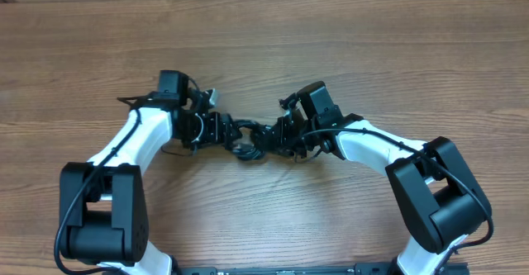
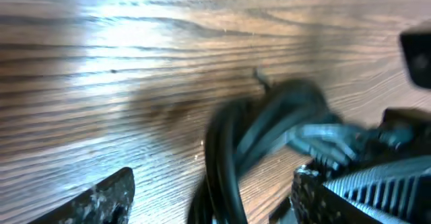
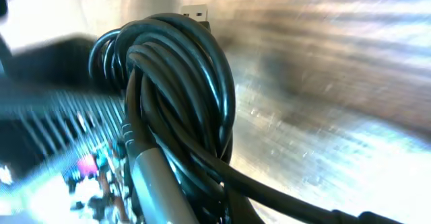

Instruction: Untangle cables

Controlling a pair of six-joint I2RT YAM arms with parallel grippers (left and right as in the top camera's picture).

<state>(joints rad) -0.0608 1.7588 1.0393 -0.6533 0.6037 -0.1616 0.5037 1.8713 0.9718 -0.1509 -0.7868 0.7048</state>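
Two arms meet mid-surface [image 1: 331, 27] over the cables [image 1: 246, 145], a black bunch lying right between them. Left fingers [image 2: 101, 197] are spread with strands running lengthwise through the gap. Right fingers [image 1: 279, 133] are clenched, seemingly on the bunch. Both are equally close. Fingertips are buried and the wrist views are blurry.

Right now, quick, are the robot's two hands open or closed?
Left gripper: open, straddling the cables, not pinching them.
Right gripper: closed, seemingly holding the cables.
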